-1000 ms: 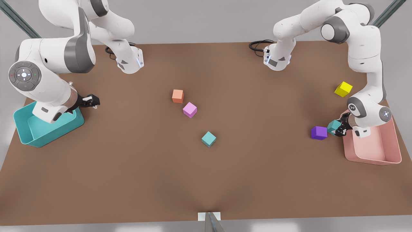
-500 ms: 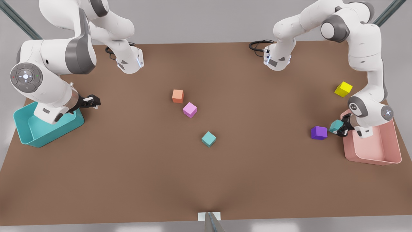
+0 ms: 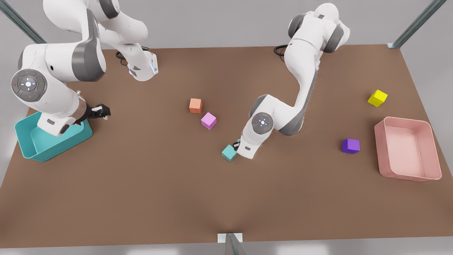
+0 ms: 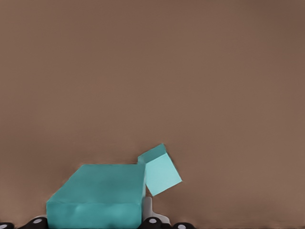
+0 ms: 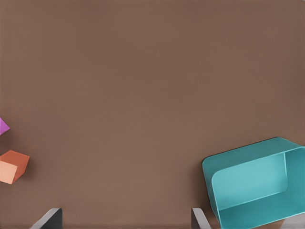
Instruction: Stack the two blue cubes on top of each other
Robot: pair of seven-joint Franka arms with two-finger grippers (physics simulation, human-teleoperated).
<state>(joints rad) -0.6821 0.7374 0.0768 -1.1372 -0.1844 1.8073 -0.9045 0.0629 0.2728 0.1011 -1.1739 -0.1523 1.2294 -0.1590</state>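
Front view: left gripper, clamped on one blue cube, hovers beside the second blue cube mid-table, apparently positioning to stack. Right gripper waits, fingers spread, beside the teal bin.

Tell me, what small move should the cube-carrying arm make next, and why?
Probably shift the left pincer sideways until its held blue cube sits over the resting blue cube, which now lies beside it, not beneath. The right pincer waits open by the teal bin.
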